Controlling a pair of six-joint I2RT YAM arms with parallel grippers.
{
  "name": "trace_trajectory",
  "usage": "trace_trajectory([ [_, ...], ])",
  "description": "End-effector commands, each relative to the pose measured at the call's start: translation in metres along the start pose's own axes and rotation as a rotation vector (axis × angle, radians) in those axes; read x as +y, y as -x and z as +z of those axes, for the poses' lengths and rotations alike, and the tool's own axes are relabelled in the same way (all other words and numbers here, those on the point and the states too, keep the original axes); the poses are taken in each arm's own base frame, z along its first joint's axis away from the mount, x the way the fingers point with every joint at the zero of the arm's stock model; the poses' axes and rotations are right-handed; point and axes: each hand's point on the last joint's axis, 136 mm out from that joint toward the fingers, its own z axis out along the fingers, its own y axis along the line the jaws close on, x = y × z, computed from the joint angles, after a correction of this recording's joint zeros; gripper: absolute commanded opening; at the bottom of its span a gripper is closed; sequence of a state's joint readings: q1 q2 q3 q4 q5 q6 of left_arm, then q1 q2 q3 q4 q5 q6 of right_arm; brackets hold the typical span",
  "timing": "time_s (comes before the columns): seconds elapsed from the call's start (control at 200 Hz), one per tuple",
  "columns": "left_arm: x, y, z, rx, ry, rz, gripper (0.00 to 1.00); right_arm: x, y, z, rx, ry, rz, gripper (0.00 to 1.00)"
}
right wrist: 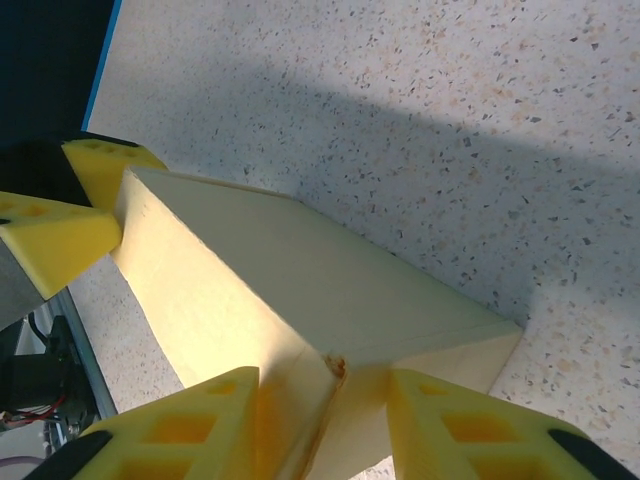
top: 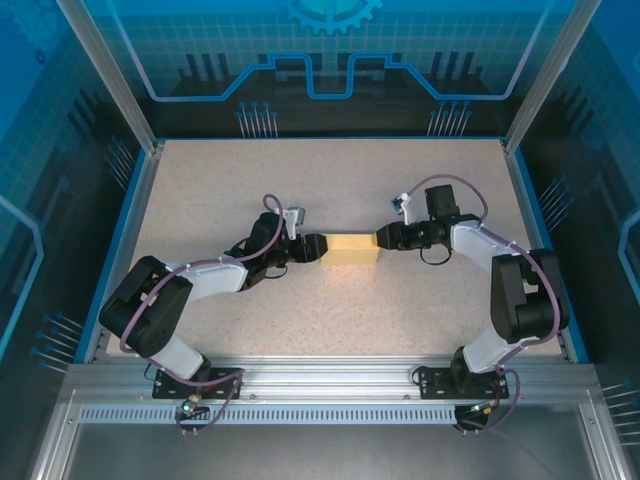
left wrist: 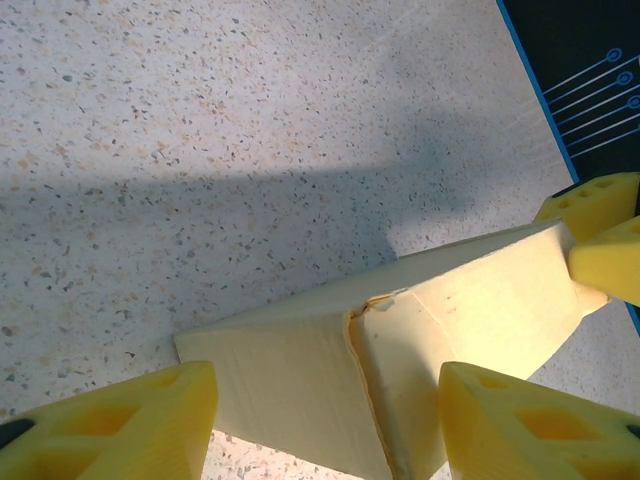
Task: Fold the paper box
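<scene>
The paper box (top: 352,248) is a pale yellow, closed rectangular box lying mid-table between my two grippers. My left gripper (top: 318,247) is at its left end. In the left wrist view the box (left wrist: 480,300) sits between that gripper's (left wrist: 330,400) yellow fingers (left wrist: 120,420), which touch both sides. My right gripper (top: 380,238) is at the right end. In the right wrist view its (right wrist: 322,400) fingers (right wrist: 190,420) press on either side of the box's (right wrist: 300,270) end corner, where a folded seam shows.
The speckled table (top: 330,180) has a blue rim, with dark walls behind and beside it. Both arms reach in from the near edge, elbows out to the sides.
</scene>
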State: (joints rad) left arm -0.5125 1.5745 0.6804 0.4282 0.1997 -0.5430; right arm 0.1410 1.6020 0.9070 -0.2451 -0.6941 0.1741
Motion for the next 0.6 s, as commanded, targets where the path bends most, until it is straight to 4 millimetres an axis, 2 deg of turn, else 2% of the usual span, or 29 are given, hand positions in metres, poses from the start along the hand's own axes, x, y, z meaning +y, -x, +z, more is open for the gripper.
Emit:
trace_trajectory([
  [0.0,0.025,-0.031,0.003,0.081,0.075,-0.043,0.6,-0.021,-0.042,0.01,0.085,-0.044,0.117,0.33],
  [0.12,0.022,-0.026,0.002,0.079,0.078,-0.026,0.6,-0.024,-0.044,0.012,0.086,-0.043,0.117,0.31],
  [0.23,0.019,-0.021,0.002,0.072,0.076,-0.013,0.6,-0.017,-0.033,0.008,0.062,-0.036,0.1,0.32],
  [0.335,0.016,-0.018,0.001,0.068,0.072,-0.011,0.6,-0.009,-0.018,-0.001,0.035,-0.037,0.072,0.36],
  [0.395,0.015,-0.017,0.001,0.066,0.068,-0.01,0.6,-0.005,-0.018,-0.003,0.035,-0.035,0.074,0.39],
  [0.41,0.014,-0.017,0.001,0.067,0.067,-0.011,0.6,-0.001,-0.007,-0.007,0.015,-0.033,0.057,0.41],
  [0.435,0.014,-0.016,0.0,0.066,0.067,-0.009,0.6,0.002,-0.004,-0.009,0.008,-0.032,0.052,0.42],
  [0.595,0.013,-0.015,-0.001,0.063,0.066,-0.004,0.6,0.013,0.001,-0.017,-0.016,-0.017,0.05,0.45],
])
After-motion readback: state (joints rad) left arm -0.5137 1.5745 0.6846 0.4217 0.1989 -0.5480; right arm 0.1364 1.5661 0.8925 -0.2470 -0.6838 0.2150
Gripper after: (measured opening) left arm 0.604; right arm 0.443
